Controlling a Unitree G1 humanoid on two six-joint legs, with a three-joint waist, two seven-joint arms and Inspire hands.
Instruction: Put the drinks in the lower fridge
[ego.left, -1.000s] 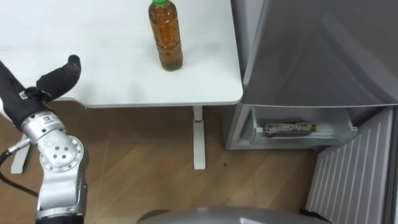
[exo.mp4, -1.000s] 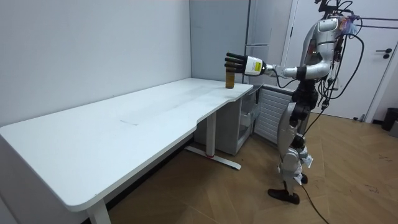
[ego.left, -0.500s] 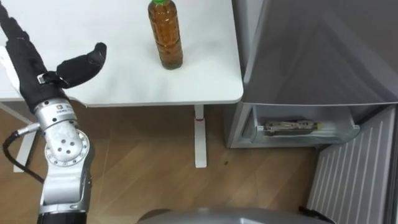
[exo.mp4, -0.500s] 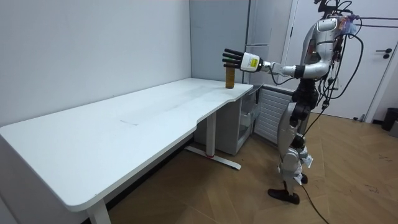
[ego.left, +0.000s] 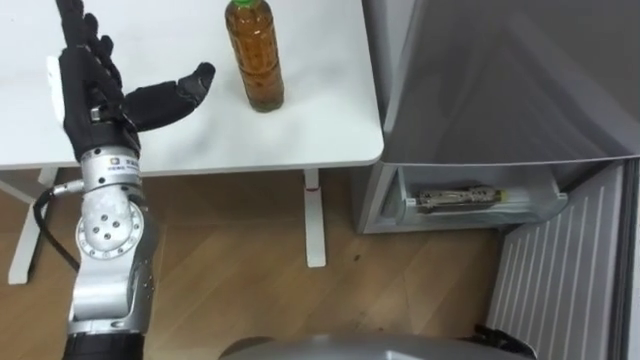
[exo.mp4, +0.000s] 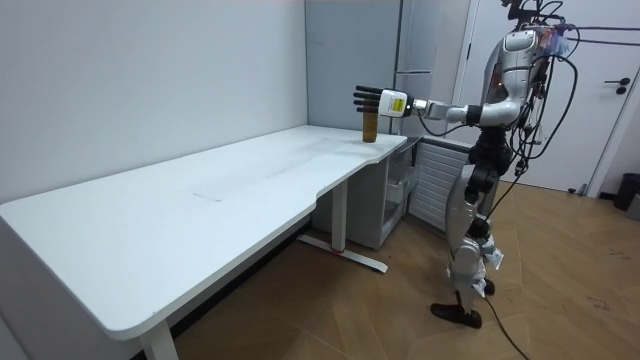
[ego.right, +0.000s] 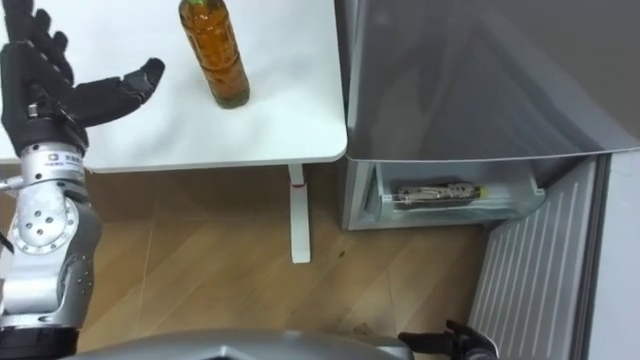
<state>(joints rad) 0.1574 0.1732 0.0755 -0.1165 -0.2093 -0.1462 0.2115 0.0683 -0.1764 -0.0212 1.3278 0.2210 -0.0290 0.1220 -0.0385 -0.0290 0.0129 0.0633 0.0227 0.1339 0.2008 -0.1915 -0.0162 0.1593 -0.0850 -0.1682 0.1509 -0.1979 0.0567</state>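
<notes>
From my seat at the head camera, the robot's left hand (ego.left: 100, 90) sits at about 10 o'clock, held in the air over the white table (ego.left: 310, 135). Its fingers are straight, the thumb stretched out sideways, and it grips nothing. The drink, a bottle (ego.left: 253, 55) of amber liquid with a green cap, stands upright on the table at about 11 o'clock, close to the table corner nearest the fridge. The thumb tip points toward the bottle from its 9 o'clock side; the two are near each other but apart. The grey fridge (ego.left: 500, 80) fills my 1 to 2 o'clock, just beside the table's edge. Below it, at about 3 o'clock, the lower fridge compartment (ego.left: 395, 200) is open, and I can see a pale tray (ego.left: 545, 207) with a long item (ego.left: 462, 196) lying on its side in it; I cannot tell what that item is. The ribbed inner face of its door (ego.left: 560, 285) stands swung out at 4 o'clock. In the room view the robot stands upright at the table's end, in front of the fridge, with its left arm reaching out level over the tabletop.
</notes>
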